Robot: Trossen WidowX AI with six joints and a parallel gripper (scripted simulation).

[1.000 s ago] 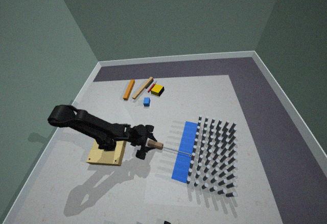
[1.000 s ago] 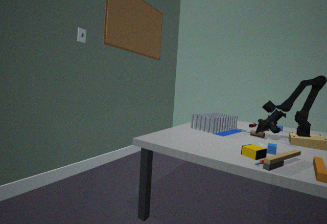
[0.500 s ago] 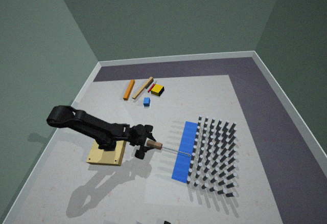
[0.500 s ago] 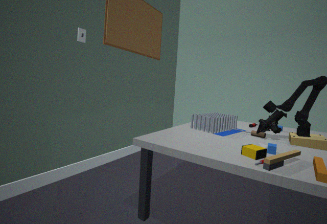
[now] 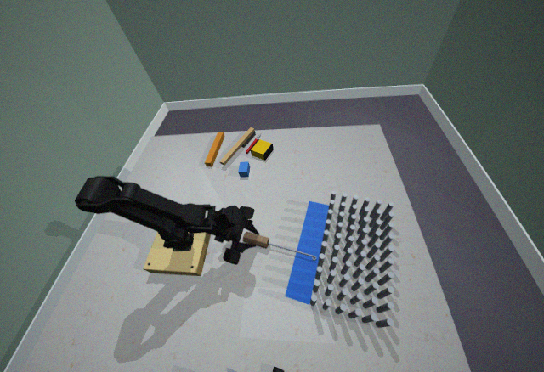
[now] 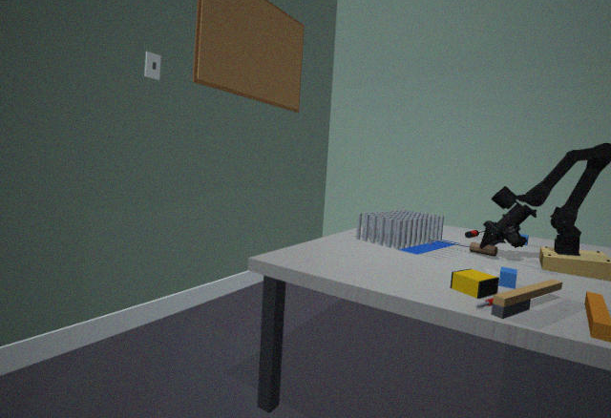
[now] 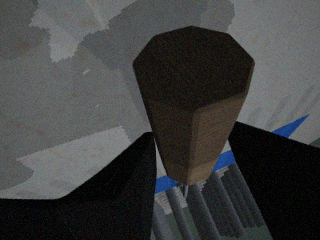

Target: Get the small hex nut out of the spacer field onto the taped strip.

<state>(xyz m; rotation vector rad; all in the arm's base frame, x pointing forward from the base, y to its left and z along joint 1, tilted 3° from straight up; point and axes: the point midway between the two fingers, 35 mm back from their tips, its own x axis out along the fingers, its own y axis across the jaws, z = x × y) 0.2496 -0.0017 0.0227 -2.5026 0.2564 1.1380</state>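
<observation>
My gripper [image 5: 249, 240] [image 6: 486, 244] [image 7: 191, 135] is shut on the wooden handle [image 5: 256, 239] [image 6: 484, 249] [image 7: 217, 125] of a hook tool, low over the table. Its thin metal rod [image 5: 287, 250] reaches across the blue taped strip [image 5: 308, 228] [image 6: 418, 248] [image 7: 296, 128]. The tip [image 5: 314, 257] is over the strip's far edge, close to the front row of spacers; whether it touches one I cannot tell. The grey metal spacers [image 5: 383, 323] [image 6: 400, 231] [image 7: 202, 212] stand upright in rows. The hex nut cannot be made out for certain in any view.
A yellow block [image 5: 262, 149] [image 6: 471, 282], blue cube [image 5: 243, 169] [image 6: 508, 277], wooden stick [image 5: 237, 146] [image 6: 528, 292], red-handled tool [image 5: 252, 145] and orange bar [image 5: 214, 149] [image 6: 598, 315] lie off to one side. A red and black object [image 6: 472, 233] lies beyond the gripper in the exterior view.
</observation>
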